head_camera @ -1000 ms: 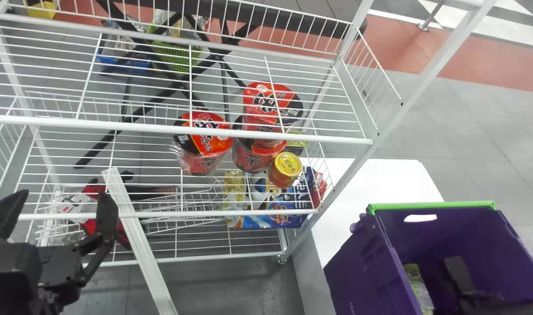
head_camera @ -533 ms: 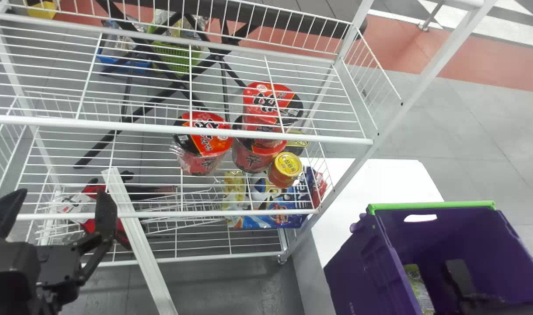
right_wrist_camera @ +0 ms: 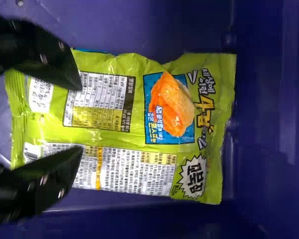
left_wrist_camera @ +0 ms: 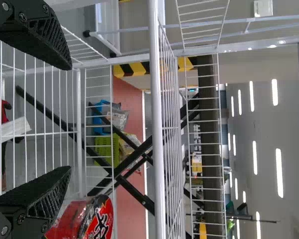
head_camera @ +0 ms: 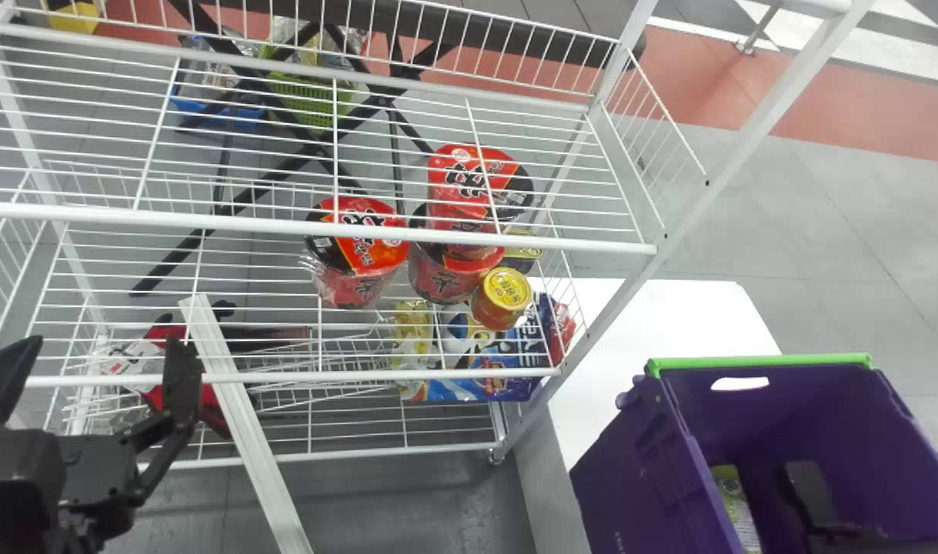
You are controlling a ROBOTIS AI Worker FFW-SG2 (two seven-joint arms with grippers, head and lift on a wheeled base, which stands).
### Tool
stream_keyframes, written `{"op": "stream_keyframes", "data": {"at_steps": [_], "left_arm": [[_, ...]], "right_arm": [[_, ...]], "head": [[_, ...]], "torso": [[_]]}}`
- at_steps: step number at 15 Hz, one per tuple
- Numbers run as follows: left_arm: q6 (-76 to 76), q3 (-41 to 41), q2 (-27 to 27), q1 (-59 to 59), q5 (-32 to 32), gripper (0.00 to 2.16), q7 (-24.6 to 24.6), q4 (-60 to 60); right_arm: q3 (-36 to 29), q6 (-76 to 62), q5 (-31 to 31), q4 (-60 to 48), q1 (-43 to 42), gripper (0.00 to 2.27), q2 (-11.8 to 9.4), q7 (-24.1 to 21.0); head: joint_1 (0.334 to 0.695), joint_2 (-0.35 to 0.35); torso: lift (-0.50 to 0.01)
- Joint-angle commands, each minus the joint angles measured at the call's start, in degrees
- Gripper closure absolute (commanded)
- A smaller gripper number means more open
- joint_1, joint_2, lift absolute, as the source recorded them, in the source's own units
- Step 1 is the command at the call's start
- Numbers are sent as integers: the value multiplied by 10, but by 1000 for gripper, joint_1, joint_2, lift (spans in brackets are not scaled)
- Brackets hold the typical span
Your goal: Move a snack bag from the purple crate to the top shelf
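Snack bag (head_camera: 734,498) in the purple crate (head_camera: 830,400), right tool (head_camera: 811,492) open close by it.
It lies near the left wall (head_camera: 638,469), with room rightward; left tool (head_camera: 105,342) hangs open before the shelves (head_camera: 307,226); right wrist view adds the bag's printed face (right_wrist_camera: 127,134).

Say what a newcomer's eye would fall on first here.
Probably the bright green snack bag, lying inside the purple crate, with the right claw spread open at one end of it. Next, likely the red tubs on the white wire rack, toward the crate's side.
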Motion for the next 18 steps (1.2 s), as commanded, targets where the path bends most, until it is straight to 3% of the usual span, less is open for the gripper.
{"op": "stream_keyframes", "data": {"at_steps": [1,4,6,18], "left_arm": [[-5,3,1,2,0,103,0,0],[-11,14,4,8,4,103,-3,0],[-14,20,8,9,8,103,-3,1],[-14,4,1,16,-3,103,8,-8]], "right_arm": [[-2,15,-13,10,-8,1393,-1,0],[-5,14,-22,17,-10,1777,2,-5],[-21,8,-25,17,-10,2240,9,-7],[-40,33,-31,-41,26,2243,11,41]], "head": [[695,-350],[695,-350],[695,-350],[695,-350]], "torso": [[-455],[-455],[-455],[-455]]}}
